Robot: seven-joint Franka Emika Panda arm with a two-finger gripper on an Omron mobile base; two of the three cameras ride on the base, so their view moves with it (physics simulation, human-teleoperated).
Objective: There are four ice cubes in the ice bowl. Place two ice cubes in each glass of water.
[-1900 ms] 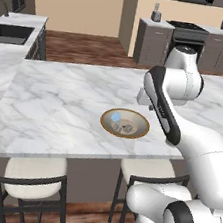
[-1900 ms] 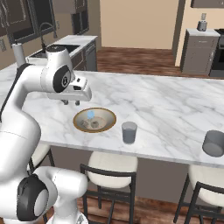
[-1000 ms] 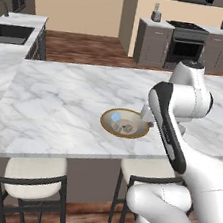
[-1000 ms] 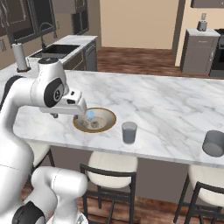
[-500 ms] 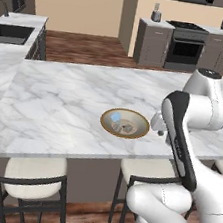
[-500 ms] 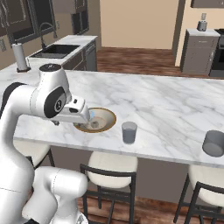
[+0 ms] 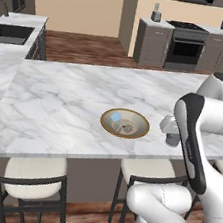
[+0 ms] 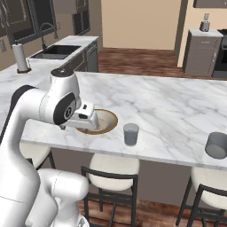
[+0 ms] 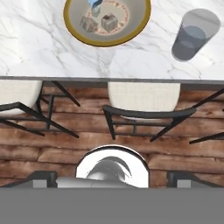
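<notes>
I see the marble island counter (image 7: 58, 105) across both base views, wood floor beyond it, dark cabinets and a stove at the back wall. A sink (image 8: 57, 51) sits in the side counter on the left, with a paper towel roll (image 8: 20, 57) near it. Stools (image 7: 32, 182) with pale seats stand tucked under the counter's near edge.

My arm (image 8: 53, 106) is bent over the near edge of the counter, the hand hanging past the edge, camera looking down at stools and floor. The gripper (image 9: 112, 179) shows two dark tips far apart at the bottom of the hand view, jaws spread wide, nothing between them.

The ice bowl (image 7: 125, 122) sits on the counter near the front edge, gold-brown rim, pale inside. In the right base view my hand partly covers its left side. In the hand view it sits at the top (image 9: 70, 24).

One glass of water (image 8: 131, 134) stands just beside the bowl on its right, apart from it, upright, bluish water inside; the hand view has it top right (image 9: 192, 35). The second glass (image 8: 217, 145), darker grey, stands well apart, farther right along the near edge.

The ice cubes (image 9: 107, 22) lie inside the bowl; I can make out two grey ones close together plus a bluish one at the top edge of the hand view. I can't count a fourth.
</notes>
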